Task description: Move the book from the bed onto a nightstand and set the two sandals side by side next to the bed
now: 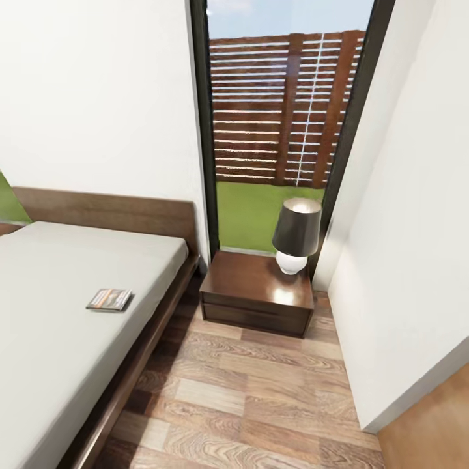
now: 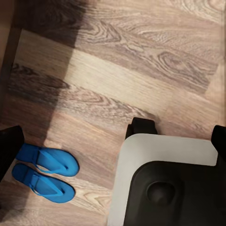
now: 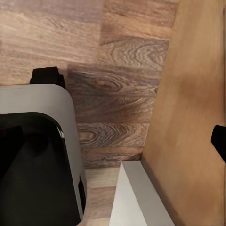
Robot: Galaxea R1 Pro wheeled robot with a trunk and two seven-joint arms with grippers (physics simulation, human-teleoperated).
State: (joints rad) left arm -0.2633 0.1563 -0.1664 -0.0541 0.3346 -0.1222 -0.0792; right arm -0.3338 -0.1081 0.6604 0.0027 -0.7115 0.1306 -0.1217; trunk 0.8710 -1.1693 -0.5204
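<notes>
The book (image 1: 109, 299), thin with a dark cover, lies flat on the light grey mattress of the bed (image 1: 45, 365) near its right edge. Right of the bed's headboard stands the dark brown nightstand (image 1: 247, 286). In the left wrist view, the two bright blue sandals (image 2: 47, 172) lie side by side on the wood floor, partly in shadow. A black fingertip (image 2: 9, 148) of my left gripper shows close to them. Another black fingertip (image 3: 219, 141), of my right gripper, shows over a tan wooden panel. Neither view shows how the jaws stand.
A lamp (image 1: 296, 234) with a dark shade and white base takes the nightstand's right rear corner. A tall window (image 1: 280, 117) is behind it and a white wall (image 1: 404, 260) to the right. My grey and black base (image 2: 165, 183) is below both wrists. A wood-floor aisle (image 1: 247, 397) runs between bed and wall.
</notes>
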